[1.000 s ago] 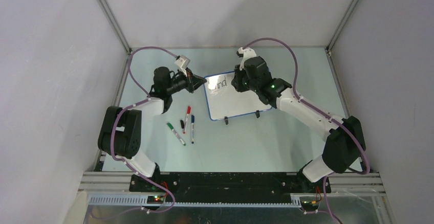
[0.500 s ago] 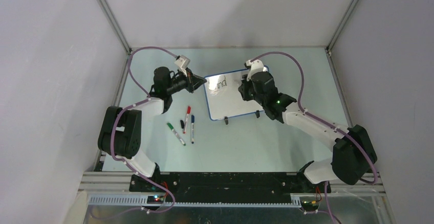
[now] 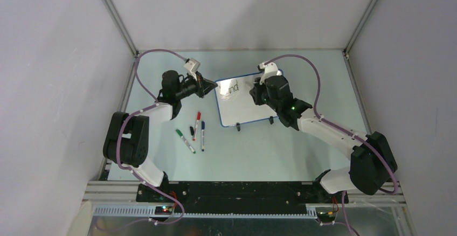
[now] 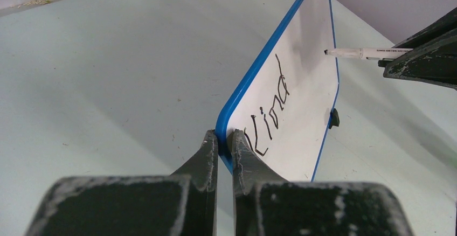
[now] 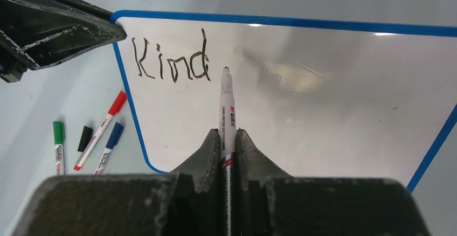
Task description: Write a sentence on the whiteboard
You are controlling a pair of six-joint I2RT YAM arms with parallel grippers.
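Note:
The whiteboard point(image 3: 249, 100), white with a thin blue rim, stands tilted on two black feet in the middle of the table. The word "Kind" point(image 5: 171, 63) is written in black near its top left corner, also seen in the left wrist view point(image 4: 272, 109). My left gripper point(image 4: 225, 137) is shut on the board's blue corner rim point(image 4: 222, 125). My right gripper point(image 5: 227, 137) is shut on a white marker point(image 5: 226, 112), its black tip just right of the "d", close to the board surface point(image 5: 323, 112). The marker also shows in the left wrist view point(image 4: 366, 53).
Red point(image 3: 197, 124), blue point(image 3: 202, 135) and green point(image 3: 185, 140) markers and a loose black cap point(image 3: 191, 130) lie on the table left of the board. Grey walls enclose the table on three sides.
My right arm shifted slightly to the right over the board. The left gripper and the board have stayed put.

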